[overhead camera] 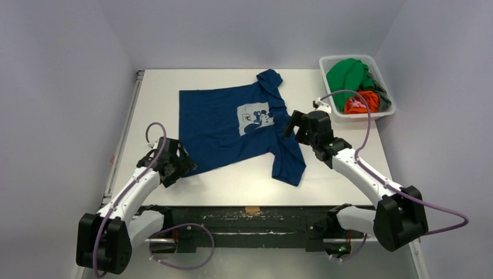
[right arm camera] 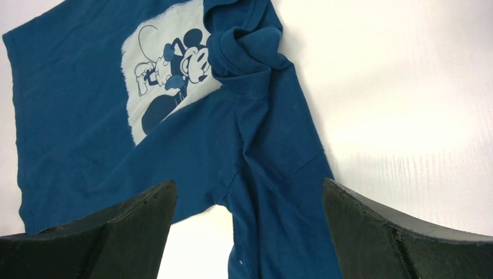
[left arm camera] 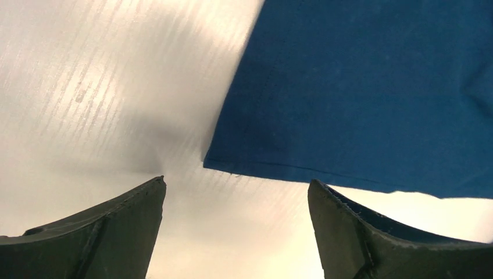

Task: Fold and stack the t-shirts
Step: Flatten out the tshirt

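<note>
Lying flat on the worktop (overhead camera: 232, 189), print up: navy t-shirt (overhead camera: 227, 125). Its hem corner sits just ahead of left pincer (left arm camera: 235, 186), fingers wide apart, gripping nothing. Right pincer (right arm camera: 250, 189) hangs over the sleeve near the collar, also spread, nothing held. Count: one shirt out; three more, green (overhead camera: 346, 75), orange (overhead camera: 361, 103) and grey (overhead camera: 382, 91), in one white basket (overhead camera: 325, 60).

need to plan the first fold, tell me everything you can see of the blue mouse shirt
The navy t-shirt, soft cloth, lies unfolded, print up, on the white table. A white cartoon-mouse print marks the chest. Hem left, rumpled collar right; one sleeve points away, one toward the arm bases. The open left gripper hangs at a hem corner, the open right gripper over the near sleeve; neither holds it.
</note>
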Robot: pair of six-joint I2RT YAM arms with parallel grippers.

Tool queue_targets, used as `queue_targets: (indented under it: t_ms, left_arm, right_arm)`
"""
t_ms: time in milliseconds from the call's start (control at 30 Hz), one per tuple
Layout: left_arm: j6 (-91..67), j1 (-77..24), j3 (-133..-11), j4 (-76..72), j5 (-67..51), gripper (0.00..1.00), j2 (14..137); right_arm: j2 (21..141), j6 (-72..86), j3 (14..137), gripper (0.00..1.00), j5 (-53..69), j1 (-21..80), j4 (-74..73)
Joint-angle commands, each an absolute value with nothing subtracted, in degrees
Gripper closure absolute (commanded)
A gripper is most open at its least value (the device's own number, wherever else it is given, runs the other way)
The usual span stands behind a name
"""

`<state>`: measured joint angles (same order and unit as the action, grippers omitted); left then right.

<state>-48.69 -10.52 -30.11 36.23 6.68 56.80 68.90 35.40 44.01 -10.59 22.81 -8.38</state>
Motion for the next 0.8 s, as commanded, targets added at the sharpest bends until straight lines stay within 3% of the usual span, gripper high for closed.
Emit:
queue_targets:
  t_ms: [0, 133, 400, 467, 500, 767]
  left_arm:
    - [-51.5, -10.3, -32.2, 35.9, 9.0, 0.15, 61.6]
    - [-50.7, -10.4, -34.7, 33.1, 6.0, 0.28, 68.1]
    - [-52.1, -15.5, -36.1, 32.2, 6.9, 0.70, 73.2]
    - [-52.6, -16.8, -36.6, 32.6, 8.5, 0.86, 73.5]
    - [-52.6, -17.0, -36.9, 32.7, 8.7, 0.99, 73.8]
    - [-51.5, -17.5, -36.0, 32.2, 10.7, 1.00, 67.3]
  right_arm:
    - [67.9, 36.1, 44.2, 0.06, -11.9, 22.9, -8.1]
    - [68.5, 35.5, 45.1, 0.07, -11.9, 22.8, -8.6]
    - [69.1, 35.3, 45.4, 0.07, -14.3, 22.9, -9.7]
    - [69.0, 35.5, 45.2, 0.07, -14.9, 22.9, -10.1]
    - [69.0, 35.7, 45.0, 0.07, -15.1, 22.8, -10.2]
    - [69.3, 38.6, 47.1, 0.07, -18.4, 22.9, -17.3]
